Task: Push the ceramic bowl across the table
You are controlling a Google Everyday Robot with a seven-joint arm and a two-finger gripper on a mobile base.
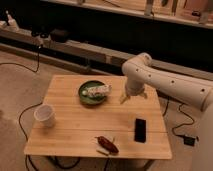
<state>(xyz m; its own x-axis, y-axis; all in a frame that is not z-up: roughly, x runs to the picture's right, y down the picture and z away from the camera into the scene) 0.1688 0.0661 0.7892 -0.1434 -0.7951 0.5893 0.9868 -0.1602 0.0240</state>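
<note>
Claw (132, 95), mine, released and empty, well above the bench (75, 132) near its far edge. At 9 o'clock, just beside it, the ceramic bowl (86, 95) carries a pale object (99, 90). I judge this top-down stance suits a push toward 9. White cup (45, 115) at 8 and dark slab (140, 129) at 6, well apart.

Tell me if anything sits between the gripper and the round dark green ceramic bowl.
Nothing visible does: the open gripper hangs close beside the round dark green ceramic bowl, with only bare light wooden table between them.
</note>
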